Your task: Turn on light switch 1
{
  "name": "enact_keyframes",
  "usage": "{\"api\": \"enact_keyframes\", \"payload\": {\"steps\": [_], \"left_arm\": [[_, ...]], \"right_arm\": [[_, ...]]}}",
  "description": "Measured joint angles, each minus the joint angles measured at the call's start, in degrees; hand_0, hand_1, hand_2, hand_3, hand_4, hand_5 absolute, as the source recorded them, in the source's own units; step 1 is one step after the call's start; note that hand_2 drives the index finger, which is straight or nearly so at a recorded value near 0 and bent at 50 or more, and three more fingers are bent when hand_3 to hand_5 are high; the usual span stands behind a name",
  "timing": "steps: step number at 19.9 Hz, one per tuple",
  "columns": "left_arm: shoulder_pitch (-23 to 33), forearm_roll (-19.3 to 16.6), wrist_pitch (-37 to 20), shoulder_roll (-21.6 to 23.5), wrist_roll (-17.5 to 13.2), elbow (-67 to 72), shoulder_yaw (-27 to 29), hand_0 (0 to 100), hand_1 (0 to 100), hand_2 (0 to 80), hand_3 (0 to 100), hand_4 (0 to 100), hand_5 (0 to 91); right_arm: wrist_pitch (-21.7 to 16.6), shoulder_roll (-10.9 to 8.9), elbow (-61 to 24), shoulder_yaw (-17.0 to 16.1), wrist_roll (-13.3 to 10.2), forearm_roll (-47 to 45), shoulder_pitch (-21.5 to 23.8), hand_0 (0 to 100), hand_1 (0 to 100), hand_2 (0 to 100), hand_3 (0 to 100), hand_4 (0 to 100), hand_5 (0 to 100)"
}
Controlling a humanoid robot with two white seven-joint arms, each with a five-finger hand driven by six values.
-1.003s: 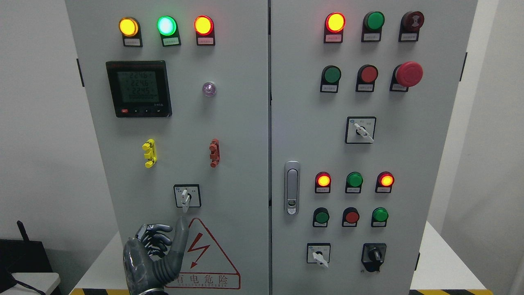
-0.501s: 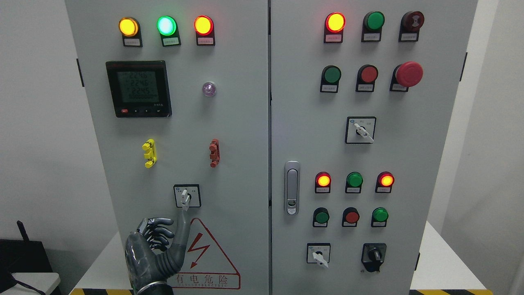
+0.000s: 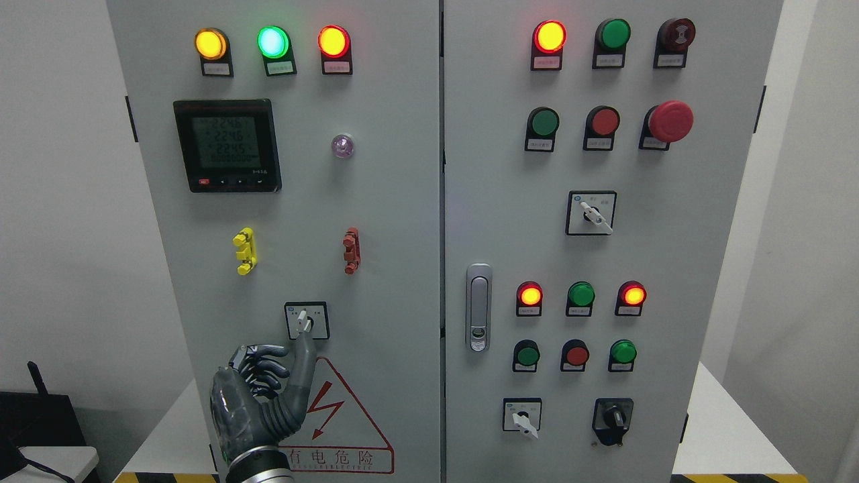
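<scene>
The left hand (image 3: 258,402) comes up from the bottom edge, left of the middle. Its thumb (image 3: 303,365) sticks straight up, and the tip touches the bottom of the white knob of the small switch (image 3: 307,320). The other fingers (image 3: 258,362) are curled in and hold nothing. The hand partly covers the left corner of the red warning triangle (image 3: 335,419).

The switch sits low on the left door (image 3: 389,268) of the big gray cabinet, in a square black frame. There is bare gray door all around it, so nothing crowds the hand. Higher up on that door are a yellow clip (image 3: 244,251) and a red clip (image 3: 351,250), well apart from the switch. Above them is a dark screen (image 3: 227,145), and at the top three lit lamps (image 3: 272,42) in a row.

The right door (image 3: 671,268) has many buttons and a silver door handle (image 3: 478,307) near its left edge. The cabinet stands on a white floor (image 3: 725,436), which shows at both sides.
</scene>
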Motion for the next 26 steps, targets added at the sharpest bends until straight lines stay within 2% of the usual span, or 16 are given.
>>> {"api": "enact_keyframes", "payload": {"steps": [26], "left_arm": [[-3.72, 1.34, 5.26, -0.35, -0.07, 1.24, -0.84, 13, 48, 57.4, 81, 86, 75.2]], "right_arm": [[0.0, 0.0, 0.0, 0.0, 0.0, 0.0, 0.0, 12, 39, 0, 0, 0, 0]]}}
